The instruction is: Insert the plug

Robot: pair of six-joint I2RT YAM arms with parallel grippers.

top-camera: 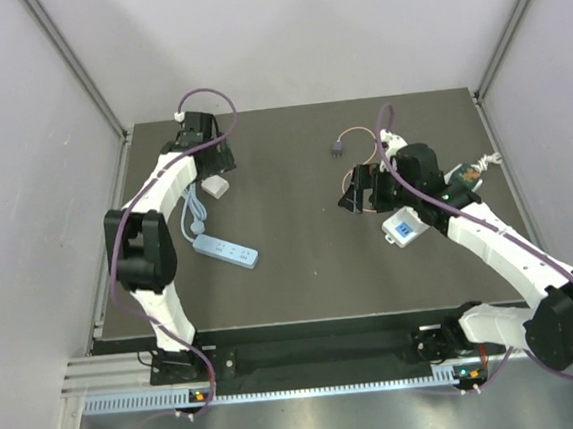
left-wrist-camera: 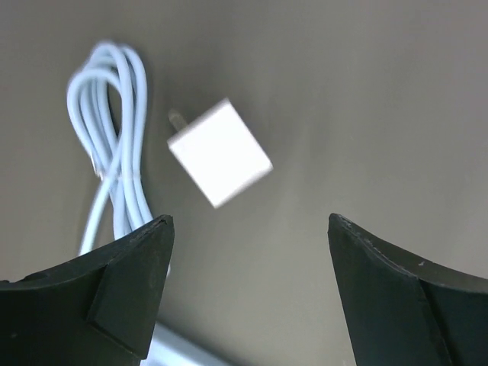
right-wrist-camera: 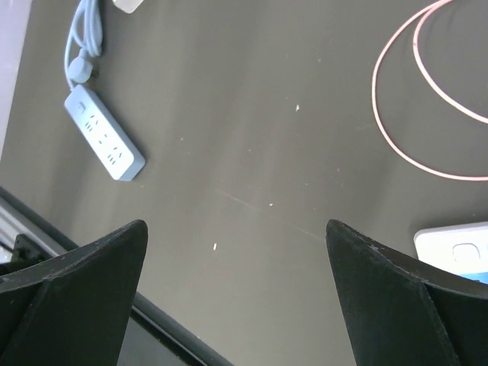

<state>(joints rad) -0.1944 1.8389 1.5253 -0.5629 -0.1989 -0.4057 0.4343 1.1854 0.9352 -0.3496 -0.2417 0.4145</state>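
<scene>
Your right gripper (right-wrist-camera: 236, 229) hangs open and empty, presumably readied for a pickup; the plug (top-camera: 338, 148) lies loose near it on the far side, its pink cable (right-wrist-camera: 424, 114) looping just beside. Well off toward your left gripper (left-wrist-camera: 250, 221), likewise spread and empty by the white adapter (left-wrist-camera: 219, 151), lies the power strip (right-wrist-camera: 103, 142)

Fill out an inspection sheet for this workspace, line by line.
Surface: dark table mat, faintly scratched.
Job's things: plug lies loose at the far side, its pink cable looped by the right gripper; power strip at the left.
Clutter: white cube adapter; white device with blue screen.
Grippers: left gripper and right gripper, fingers open, holding nothing.
Cables: light-blue cable bundled beside the adapter; purple cables draped in loops.
Surroundings: grey walls; metal rail at the near edge.
</scene>
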